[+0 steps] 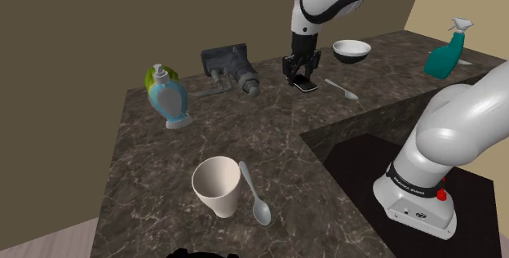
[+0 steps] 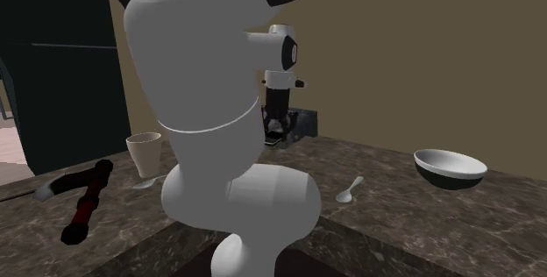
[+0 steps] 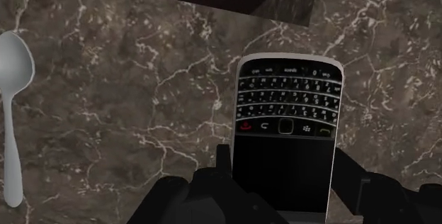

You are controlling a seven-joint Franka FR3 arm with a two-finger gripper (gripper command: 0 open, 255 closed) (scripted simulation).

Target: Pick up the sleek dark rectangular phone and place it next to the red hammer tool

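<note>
My gripper [image 3: 283,169] clasps the black keypad phone [image 3: 287,109] near the far edge of the counter [image 1: 245,138], beside a spoon [image 3: 13,102].

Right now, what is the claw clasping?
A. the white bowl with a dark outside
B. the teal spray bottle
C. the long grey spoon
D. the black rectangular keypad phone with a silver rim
D: in the wrist view the black rectangular keypad phone with a silver rim sits in the claw, which presses on its two long edges.
</note>
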